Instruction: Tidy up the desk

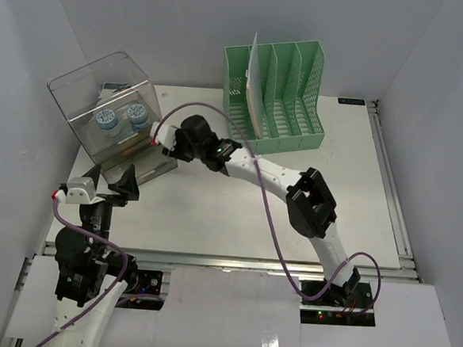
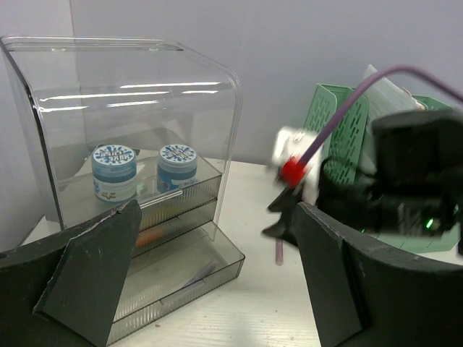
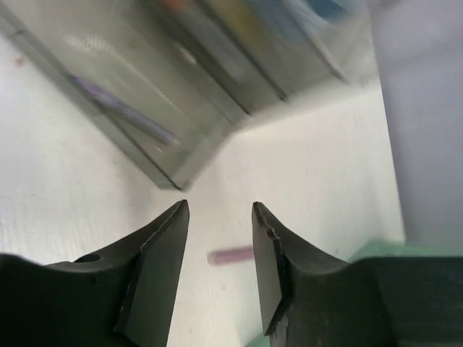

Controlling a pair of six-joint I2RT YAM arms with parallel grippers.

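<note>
The white desk (image 1: 333,204) holds a clear plastic box (image 1: 109,109) at the back left, its lowest drawer (image 1: 148,168) pulled open. A purple pen (image 2: 188,278) lies in that drawer. A pink pen (image 3: 231,255) lies on the desk to the right of the box and also shows in the left wrist view (image 2: 278,253). My right gripper (image 1: 170,141) is open and empty well above the desk, and the pen shows between its jaws (image 3: 219,206). My left gripper (image 1: 107,185) is open and empty in front of the drawer (image 2: 217,289).
A green file rack (image 1: 276,97) with a white sheet (image 1: 254,80) in its left slot stands at the back middle. Two blue-lidded jars (image 1: 120,120) sit on the box's top shelf. Pale walls close in the desk on three sides.
</note>
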